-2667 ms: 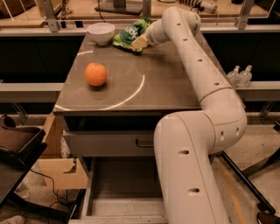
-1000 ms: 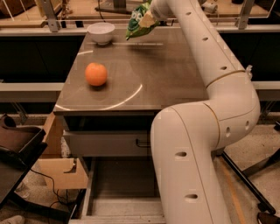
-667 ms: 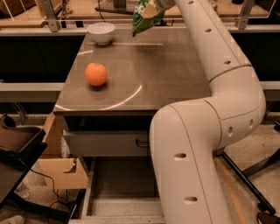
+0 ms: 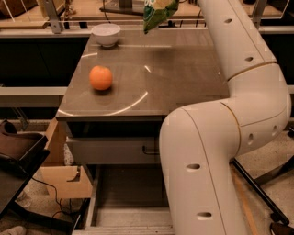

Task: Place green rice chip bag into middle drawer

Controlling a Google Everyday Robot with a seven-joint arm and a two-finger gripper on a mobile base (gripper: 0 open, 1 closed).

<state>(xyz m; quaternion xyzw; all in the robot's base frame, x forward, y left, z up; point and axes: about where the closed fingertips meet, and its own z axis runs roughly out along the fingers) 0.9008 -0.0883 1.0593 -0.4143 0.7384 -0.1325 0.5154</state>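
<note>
Raised bag (image 4: pixel 158 13) clear of table (image 4: pixel 183 82) to top centre, higher than a second before. Kept gripper past upper edge; bag held in its grasp. Left drawer (image 4: pixel 131 193), bottom centre, open for lowering.

Robotics lab: white robot arm (image 4: pixel 216 151), metal cabinet (image 4: pixel 174 87).

Grey-brown table (image 4: pixel 183 87) with a glossy top, orange (image 4: pixel 100 77) on its left half, white bowl (image 4: pixel 106 34) at the far left corner, well apart, jaws out of view past the top edge
</note>
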